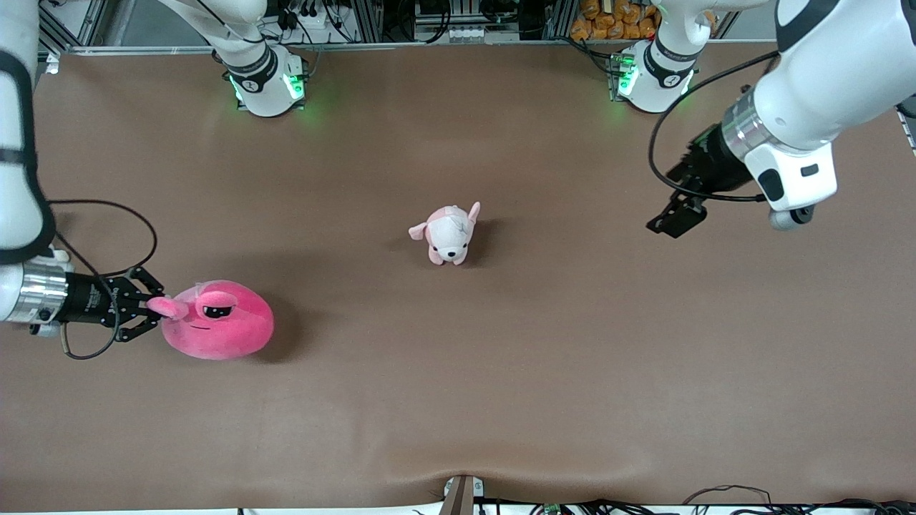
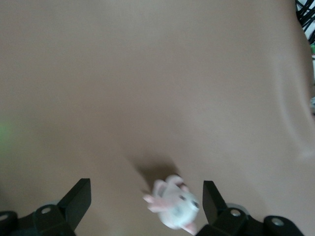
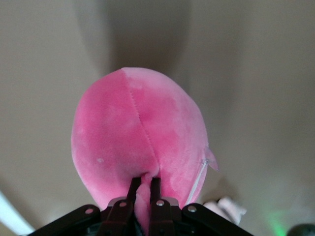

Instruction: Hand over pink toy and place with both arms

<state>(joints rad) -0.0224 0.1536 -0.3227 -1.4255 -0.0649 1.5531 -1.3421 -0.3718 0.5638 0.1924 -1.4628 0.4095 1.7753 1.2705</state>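
The pink toy (image 1: 218,322), a hot-pink round plush with half-lidded black eyes, is held above the brown table toward the right arm's end. My right gripper (image 1: 156,306) reaches in from that end and is shut on a small pink flap that sticks out of the toy's side. In the right wrist view the two fingers pinch this flap at the right gripper (image 3: 145,183), and the toy's seamed body (image 3: 138,132) fills the view. My left gripper (image 1: 671,219) hangs open over the table's left-arm end, holding nothing; the left gripper (image 2: 145,191) shows wide-set fingers.
A small pale pink-and-white puppy plush (image 1: 449,234) stands mid-table, also seen as the puppy (image 2: 174,209) and the puppy (image 3: 227,206) in the wrist views. A metal clamp (image 1: 459,495) and cables sit at the table's front edge.
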